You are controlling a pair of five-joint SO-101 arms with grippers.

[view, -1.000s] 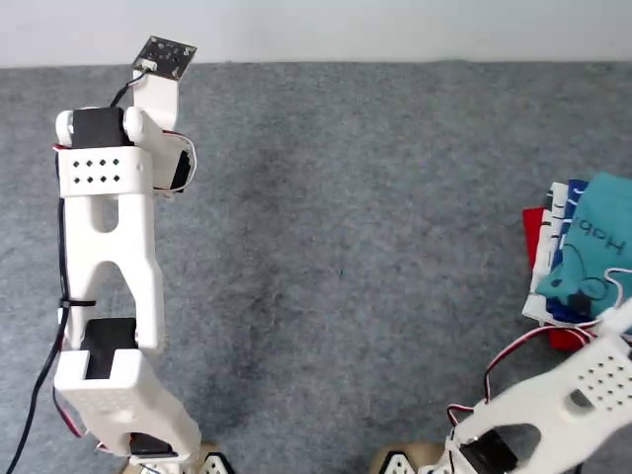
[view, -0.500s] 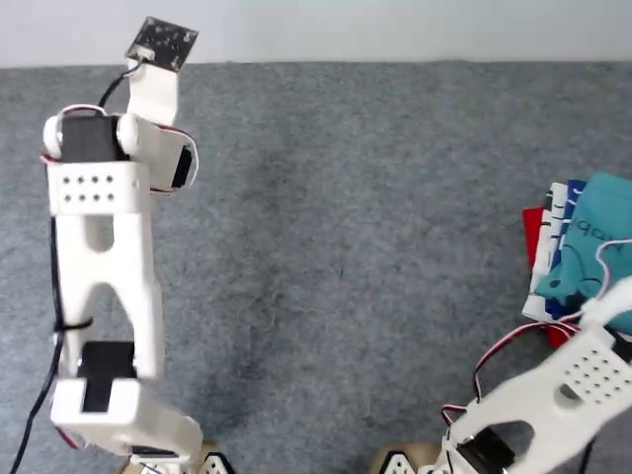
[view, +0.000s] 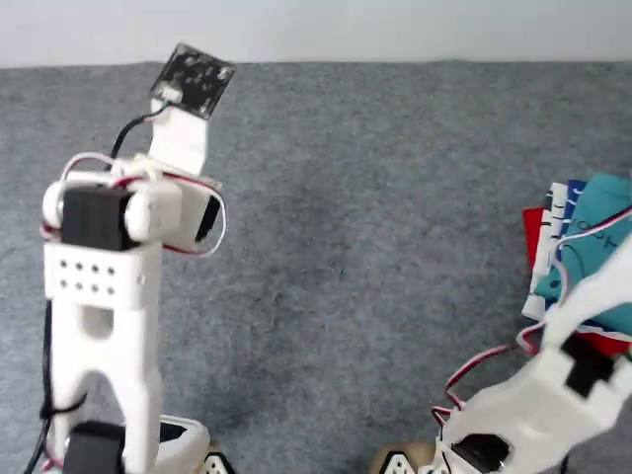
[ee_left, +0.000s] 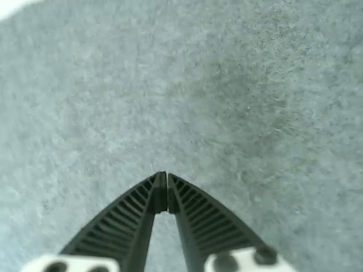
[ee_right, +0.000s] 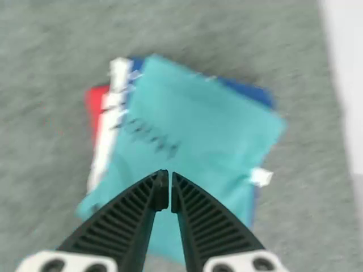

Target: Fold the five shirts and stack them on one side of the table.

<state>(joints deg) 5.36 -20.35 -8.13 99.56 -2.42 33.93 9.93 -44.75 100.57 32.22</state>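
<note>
Grey mat (view: 375, 247), shirts (view: 604, 202) at rt edge

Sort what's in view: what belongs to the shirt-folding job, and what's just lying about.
Job in hand:
stack of folded shirts, with the teal shirt on top and the red shirt showing at its edge
left gripper, shut
right gripper, shut

Just there:
grey table cover
white strip beyond its far edge

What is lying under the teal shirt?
Edges of a blue shirt, a white shirt and a red shirt stick out beneath the teal shirt; the rest is covered.
</note>
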